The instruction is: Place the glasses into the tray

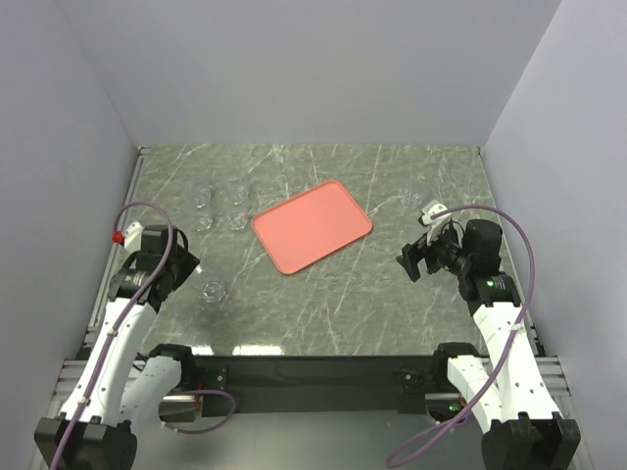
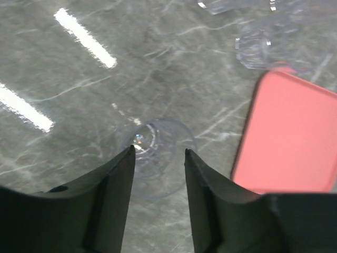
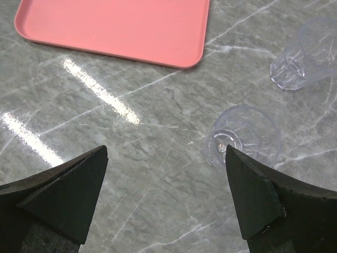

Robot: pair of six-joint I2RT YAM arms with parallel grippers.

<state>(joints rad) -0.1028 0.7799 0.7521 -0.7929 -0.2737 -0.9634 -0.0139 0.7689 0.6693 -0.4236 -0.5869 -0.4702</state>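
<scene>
The left tool point(image 2: 158, 150) is moving, half closed, with its fingers close to one glass point(image 2: 164, 138) on the table point(image 2: 79, 105). They are not pressing it. The right tool point(image 3: 165, 148) is hanging wide open over the table, another glass point(image 3: 243, 134) near one finger. The tray point(image 1: 312, 226) is lying mid-table, and four more glasses point(image 1: 238, 220) are standing just left of it.

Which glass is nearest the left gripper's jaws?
The lone glass at the near left, apart from the four others grouped left of the tray; the left wrist view shows it right at the jaw tips.
</scene>
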